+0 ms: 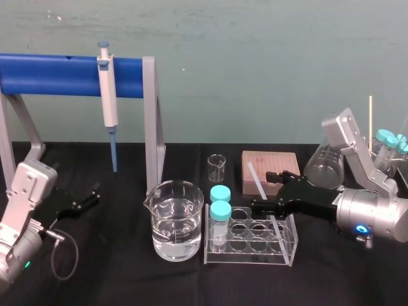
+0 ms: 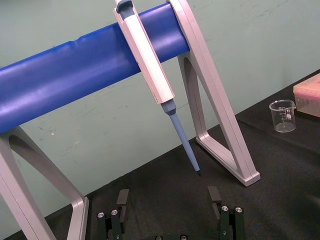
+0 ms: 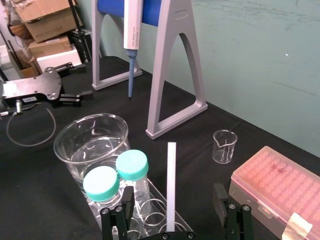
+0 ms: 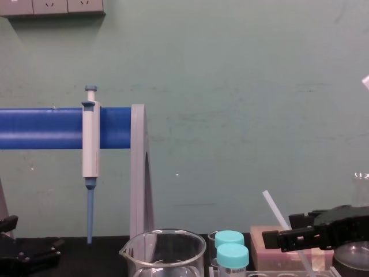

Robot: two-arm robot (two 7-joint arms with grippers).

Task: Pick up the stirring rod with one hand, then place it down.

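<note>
Straddles rod (image 1: 255, 175) in rack (image 1: 290, 252) with right gripper (image 1: 261, 190), jaws wide — no grip yet; probably leaves pickup and set-down. Parks left gripper (image 1: 92, 194) at table's left — spread too.

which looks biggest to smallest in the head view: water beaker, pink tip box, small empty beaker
1. large clear glass beaker of water, though it sits nearest the camera
2. pink rectangular plastic tip box, farther back
3. small empty clear glass beaker, plainly smallest
</note>
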